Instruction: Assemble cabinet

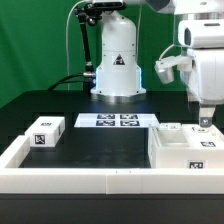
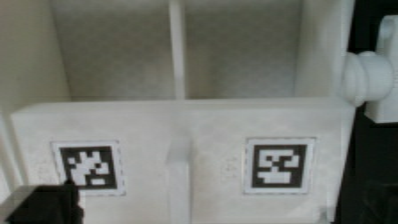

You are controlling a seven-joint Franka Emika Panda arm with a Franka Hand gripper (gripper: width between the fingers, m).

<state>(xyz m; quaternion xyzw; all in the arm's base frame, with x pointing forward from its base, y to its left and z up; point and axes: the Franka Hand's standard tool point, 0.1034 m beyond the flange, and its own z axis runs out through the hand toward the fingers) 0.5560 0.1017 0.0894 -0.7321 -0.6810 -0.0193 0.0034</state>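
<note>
The gripper (image 1: 205, 121) hung close over the cabinet (image 1: 185, 150), fully open. The cabinet sat at the exterior view's right, by the rail (image 1: 80, 181), marked only with square black-and-white tags (image 2: 274, 165).

cabinet (image 1: 180, 155) matt wht plastic, table (image 1: 100, 145) matt blk, marker board (image 1: 85, 121) smooth wht
</note>
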